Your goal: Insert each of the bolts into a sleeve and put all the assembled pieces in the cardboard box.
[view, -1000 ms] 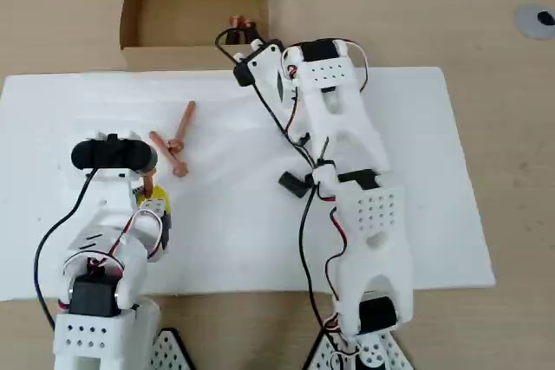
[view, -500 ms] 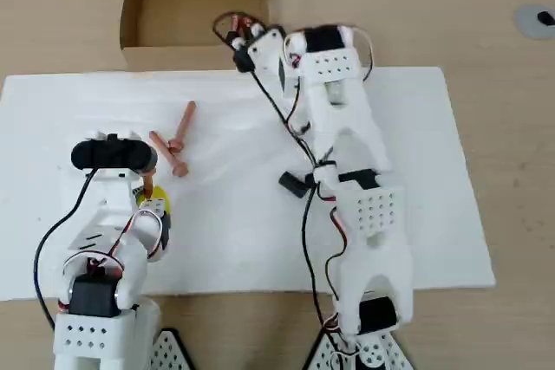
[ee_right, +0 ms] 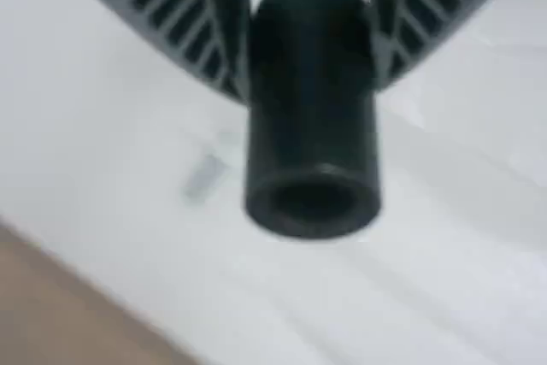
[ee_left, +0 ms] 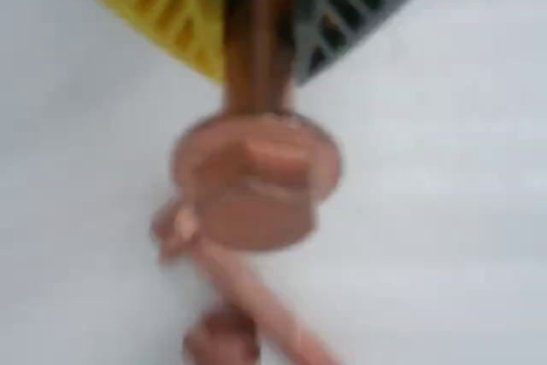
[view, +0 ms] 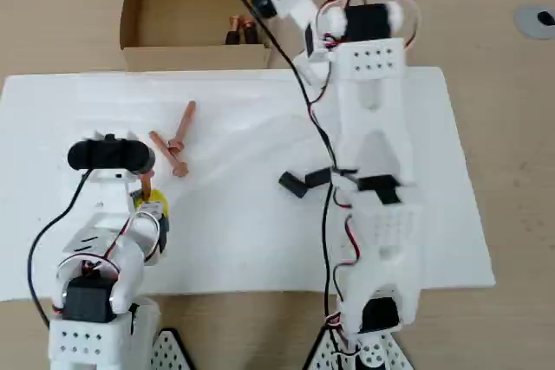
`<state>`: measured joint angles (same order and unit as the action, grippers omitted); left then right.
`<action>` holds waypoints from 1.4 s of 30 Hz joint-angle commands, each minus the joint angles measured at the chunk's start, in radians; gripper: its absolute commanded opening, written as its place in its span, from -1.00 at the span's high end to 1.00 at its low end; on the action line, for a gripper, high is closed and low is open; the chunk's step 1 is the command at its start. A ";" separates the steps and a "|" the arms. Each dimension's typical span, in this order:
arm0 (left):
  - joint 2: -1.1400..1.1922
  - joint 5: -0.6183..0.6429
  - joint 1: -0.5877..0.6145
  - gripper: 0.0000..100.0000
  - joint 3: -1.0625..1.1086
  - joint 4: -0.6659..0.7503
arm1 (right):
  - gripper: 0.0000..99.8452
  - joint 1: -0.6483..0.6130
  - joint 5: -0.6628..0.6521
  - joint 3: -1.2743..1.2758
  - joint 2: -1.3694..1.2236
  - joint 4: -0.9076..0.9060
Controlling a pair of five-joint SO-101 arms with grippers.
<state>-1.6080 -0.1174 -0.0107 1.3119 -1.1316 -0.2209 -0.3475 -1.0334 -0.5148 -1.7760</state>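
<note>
A wooden worktop [view: 507, 127] carries a white sheet [view: 234, 231] across its middle. A grey disc [view: 533, 19] sits by the right edge, near the far corner. The cardboard box [view: 195, 58] stands on bare wood at the sheet's far edge, towards the worktop's far-left corner. Assembled copper-and-black pieces [view: 241, 30] lie inside it against the right wall.

2 loose copper bolts [view: 185, 123] lie touching in a V on the sheet's left half. Just above them the left gripper [ee_left: 261, 49] is clamped on a 3rd copper bolt [ee_left: 252, 181]. Its shaft is pinched between the yellow and grey jaws, and its head sticks out past the tips.

The right gripper [ee_right: 312, 57] hangs over the sheet near its far edge, to the right of the box. Its jaws squeeze a black sleeve [ee_right: 312, 151], open bore facing outward.
</note>
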 commanded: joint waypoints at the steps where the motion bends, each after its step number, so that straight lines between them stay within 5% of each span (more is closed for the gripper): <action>1: -0.010 -0.002 -0.014 0.99 -0.164 0.002 | 0.97 -0.028 0.003 0.031 0.294 -0.012; 14: -0.015 0.018 -0.014 0.99 -0.514 0.164 | 0.98 -0.220 0.006 0.705 1.099 0.087; 22: -0.013 0.021 -0.015 0.99 -0.687 0.233 | 0.98 -0.223 0.008 1.414 1.624 0.509; 28: -0.004 0.189 -0.017 0.98 -0.729 0.242 | 0.98 -0.260 0.049 2.011 1.968 0.965; 35: -0.004 0.293 -0.218 0.99 -0.638 0.347 | 0.98 -0.458 0.318 2.345 2.160 1.224; 42: -0.010 0.287 -0.347 0.99 -0.512 0.341 | 0.98 -0.618 0.367 2.420 2.160 1.306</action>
<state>-1.6233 0.1665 -0.3299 0.7702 -0.8124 -0.7825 0.0054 1.3832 1.6210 -0.5102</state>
